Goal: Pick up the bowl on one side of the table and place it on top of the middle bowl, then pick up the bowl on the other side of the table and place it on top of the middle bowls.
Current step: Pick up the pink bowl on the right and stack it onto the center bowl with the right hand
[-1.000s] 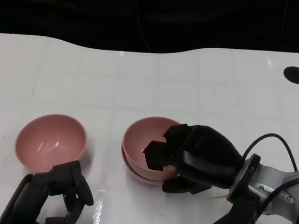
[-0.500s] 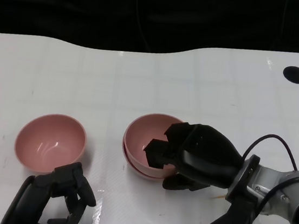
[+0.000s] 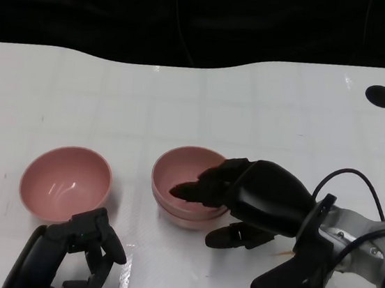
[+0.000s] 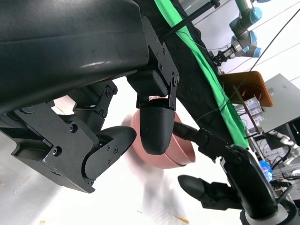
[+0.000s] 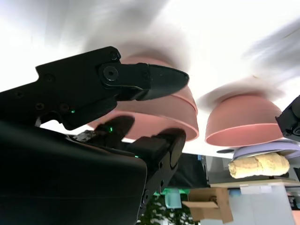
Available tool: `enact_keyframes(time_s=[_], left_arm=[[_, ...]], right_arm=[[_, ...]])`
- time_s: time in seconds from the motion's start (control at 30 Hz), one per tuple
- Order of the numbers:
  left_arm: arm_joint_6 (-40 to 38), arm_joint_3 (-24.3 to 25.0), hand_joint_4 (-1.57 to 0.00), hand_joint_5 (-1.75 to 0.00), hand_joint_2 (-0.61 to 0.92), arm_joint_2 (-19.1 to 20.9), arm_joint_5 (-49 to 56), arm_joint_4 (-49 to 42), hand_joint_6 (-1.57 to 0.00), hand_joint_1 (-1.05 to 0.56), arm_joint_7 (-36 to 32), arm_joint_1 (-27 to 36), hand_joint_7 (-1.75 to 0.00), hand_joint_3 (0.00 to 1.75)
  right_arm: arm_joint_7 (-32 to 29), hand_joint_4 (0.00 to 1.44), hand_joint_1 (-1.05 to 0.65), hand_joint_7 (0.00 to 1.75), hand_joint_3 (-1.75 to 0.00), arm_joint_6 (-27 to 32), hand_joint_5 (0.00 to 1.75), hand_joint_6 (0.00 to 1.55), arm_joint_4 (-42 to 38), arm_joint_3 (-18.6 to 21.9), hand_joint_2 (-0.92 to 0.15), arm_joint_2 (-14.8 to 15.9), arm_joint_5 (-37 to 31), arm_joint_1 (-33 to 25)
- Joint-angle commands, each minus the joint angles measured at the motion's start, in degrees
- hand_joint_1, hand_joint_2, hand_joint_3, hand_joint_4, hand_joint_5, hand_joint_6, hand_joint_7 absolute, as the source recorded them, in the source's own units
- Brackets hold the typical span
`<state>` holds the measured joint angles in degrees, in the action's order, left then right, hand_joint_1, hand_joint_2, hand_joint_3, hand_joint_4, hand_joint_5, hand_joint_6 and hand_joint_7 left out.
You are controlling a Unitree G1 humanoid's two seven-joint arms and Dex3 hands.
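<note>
stacked pink plastic bowls (image 3: 185,194): being released at rim by right robot hand (image 3: 242,196). single pink bowl (image 3: 65,181), beyond empty, loosely curled left robot hand (image 3: 85,243): unstacked.

Pink stacked bowls (image 3: 183,188); pink side bowl (image 3: 65,182); black hands; silver forearm (image 3: 366,243); glossy white counter (image 3: 183,108), faint grid.

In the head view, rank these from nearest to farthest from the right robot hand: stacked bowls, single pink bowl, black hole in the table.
From the right robot hand:
1. Stacked bowls, centre, its fingers over the rim.
2. Single pink bowl, on the robot's left, past the stack.
3. Black hole, far right corner; clearly farther from the fingers than the single bowl.
</note>
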<state>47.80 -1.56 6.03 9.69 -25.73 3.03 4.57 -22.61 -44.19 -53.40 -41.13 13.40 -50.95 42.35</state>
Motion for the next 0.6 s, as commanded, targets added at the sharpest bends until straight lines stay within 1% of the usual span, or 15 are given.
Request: enact_keyframes(time_s=[0.03, 0.37, 0.5, 0.6], left_arm=[[-0.91, 0.17, -0.83, -1.65, 0.48, 0.12, -0.49, 1.19, -0.73, -0.07, -0.84, 0.52, -1.49, 1.23], [-0.15, 0.26, -0.82, -1.65, 0.46, 0.42, -0.19, 0.26, -0.74, -0.07, -0.91, 0.03, -1.47, 1.28], [0.0, 0.4, -0.83, -1.65, 0.47, 0.59, 0.28, -0.06, -0.76, -0.07, -1.23, -0.2, -1.44, 1.24], [-0.67, 0.43, -0.82, -1.66, 0.5, 0.6, -0.47, 0.43, -0.77, -0.06, -0.67, -0.03, -1.42, 1.2]], right_arm=[[1.82, 0.24, -0.93, 0.0, -0.64, 0.11, 0.0, 0.22, 1.37, 1.21, -0.92, 1.05, 1.67, -1.33], [4.15, 0.09, -0.95, 0.0, -0.69, 0.5, 0.0, 0.13, 1.52, 2.61, -0.92, 1.46, 2.51, -2.42], [4.34, 0.09, -0.96, 0.01, -0.72, 0.6, 0.01, 0.13, 1.69, 3.33, -0.92, 1.84, 2.64, -2.87], [2.84, 0.13, -0.94, 0.02, -0.73, 0.23, 0.02, 0.16, 3.16, 4.18, -0.92, 3.47, 2.56, -3.92]])
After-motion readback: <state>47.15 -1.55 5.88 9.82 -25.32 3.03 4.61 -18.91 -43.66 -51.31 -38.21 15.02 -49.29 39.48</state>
